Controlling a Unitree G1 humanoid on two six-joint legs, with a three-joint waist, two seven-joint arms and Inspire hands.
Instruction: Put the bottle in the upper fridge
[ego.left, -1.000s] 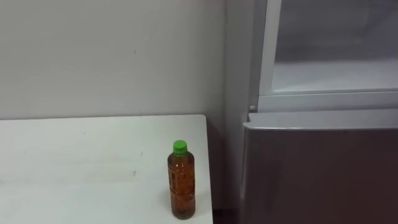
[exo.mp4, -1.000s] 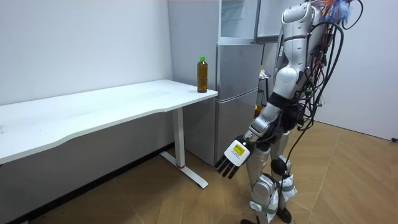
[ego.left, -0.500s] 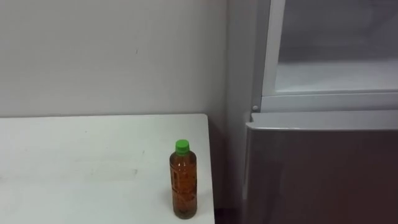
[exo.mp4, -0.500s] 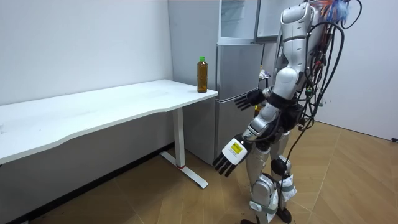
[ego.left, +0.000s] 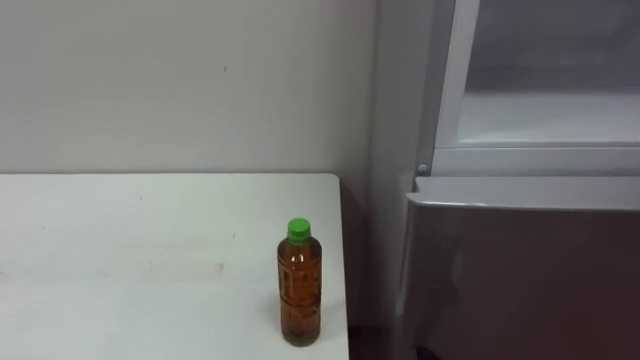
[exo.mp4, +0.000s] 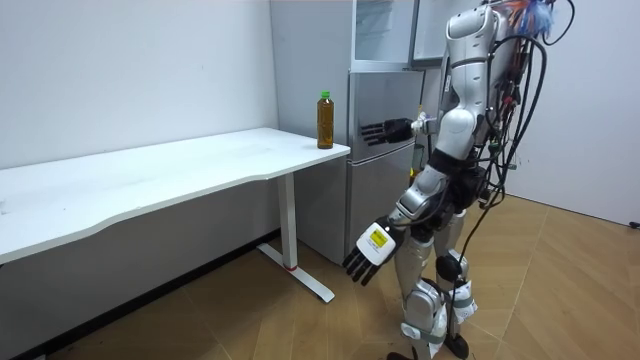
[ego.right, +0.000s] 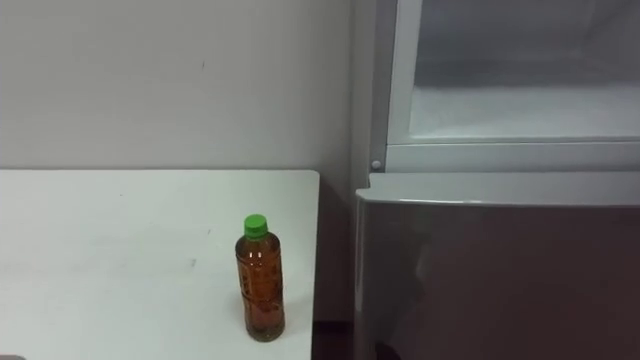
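White desk: bottle upright, 5 o'clock corner, amber liquid inside. Upper fridge, 2 o'clock. Left robot hand, right robot hand: wide.

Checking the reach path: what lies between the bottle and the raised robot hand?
Nothing. In the room view, only open air before the fridge separates the right robot hand from the bottle.

Nothing here can be read. The bottle on the table wears a label around its middle with print too small to make out, and the tag on the left hand is equally illegible.
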